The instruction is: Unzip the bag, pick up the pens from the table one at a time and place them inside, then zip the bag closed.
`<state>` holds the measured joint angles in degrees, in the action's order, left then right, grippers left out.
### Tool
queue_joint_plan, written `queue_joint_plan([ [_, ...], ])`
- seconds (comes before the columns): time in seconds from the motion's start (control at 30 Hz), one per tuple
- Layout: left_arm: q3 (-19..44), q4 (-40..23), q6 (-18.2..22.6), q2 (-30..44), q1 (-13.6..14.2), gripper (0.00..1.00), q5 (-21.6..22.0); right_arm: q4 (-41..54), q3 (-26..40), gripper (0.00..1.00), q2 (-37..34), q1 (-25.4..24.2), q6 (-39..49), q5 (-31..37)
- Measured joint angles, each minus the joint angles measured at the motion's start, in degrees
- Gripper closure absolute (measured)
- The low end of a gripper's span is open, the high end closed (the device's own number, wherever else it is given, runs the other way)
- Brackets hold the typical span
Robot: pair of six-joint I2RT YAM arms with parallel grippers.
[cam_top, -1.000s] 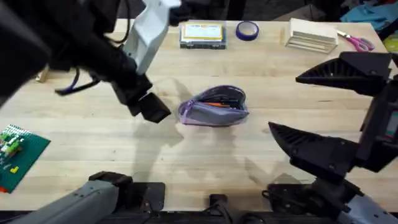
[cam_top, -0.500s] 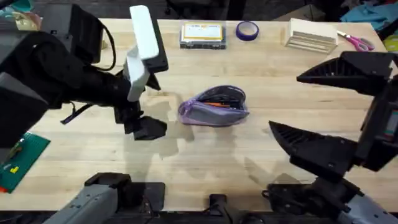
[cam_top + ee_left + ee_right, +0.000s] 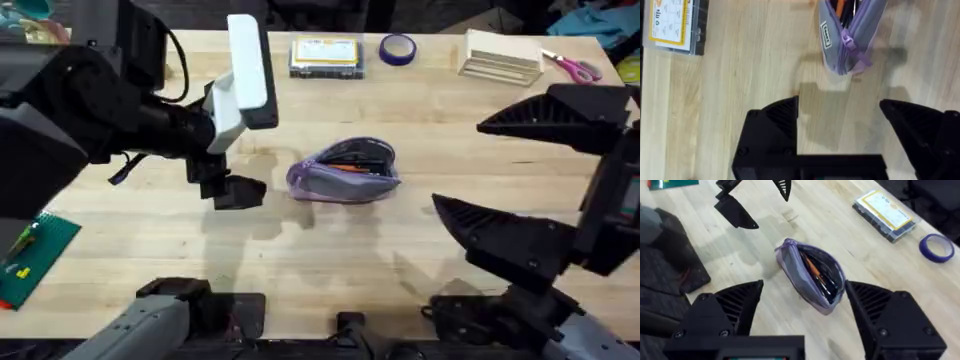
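Grey fabric bag (image 3: 344, 171) with lilac trim, lying near mid-counter (image 3: 330, 250), zipper open along the top. Inside, an orange-red pen (image 3: 812, 266) and a black pen (image 3: 826, 287) visible through the gap, both lying lengthwise. From the left wrist view, zipper pull (image 3: 848, 41) seen at the bag's near end, small label patch on the grey side.

Left gripper (image 3: 228, 186) just beside the bag's left end, not touching, well above the wood; jaws apart, nothing between them. Shadow of it on the planks below. Left arm stretching in from the left edge, white link standing up behind the gripper.

Right gripper (image 3: 802, 310) raised high near the camera at the right side, jaws wide apart, empty, well apart from the bag.

Along the far edge: clear flat box with yellow label (image 3: 325, 55), blue tape roll (image 3: 397, 48) just beside it, stack of pale wood pieces (image 3: 498, 57) further right, pink-handled scissors (image 3: 573, 68) near the right corner. Green board (image 3: 27, 250) with small parts at the left near edge.
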<state>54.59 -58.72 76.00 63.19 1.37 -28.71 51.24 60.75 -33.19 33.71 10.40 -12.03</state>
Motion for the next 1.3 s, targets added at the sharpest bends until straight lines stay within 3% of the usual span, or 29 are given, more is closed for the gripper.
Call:
queue_joint_plan([
  [0.13, 0.0, -1.1, 3.3, 2.2, -2.8, 0.007, -1.1, 0.0, 0.0, 0.003, -0.2, 0.0, -4.4, 0.0],
  [0.37, 0.0, -3.7, 12.2, 9.4, -11.6, 0.007, -9.5, -1.7, 0.0, 0.005, -4.6, 0.0, -12.4, 0.0],
  [0.57, -0.1, -7.0, 20.3, 14.9, -16.1, 0.007, -14.8, -4.4, 0.0, 0.003, -8.1, 2.5, -17.5, 0.0],
  [0.8, -0.1, -7.3, 24.7, 19.3, -16.7, 0.007, -16.5, -7.0, 0.0, 0.003, -12.4, 7.4, -24.2, 0.0],
  [1.3, -0.1, -7.3, 25.8, 20.7, -16.7, 0.007, -16.8, -13.1, 0.0, 0.003, -28.4, 17.3, -41.3, 2.1],
])
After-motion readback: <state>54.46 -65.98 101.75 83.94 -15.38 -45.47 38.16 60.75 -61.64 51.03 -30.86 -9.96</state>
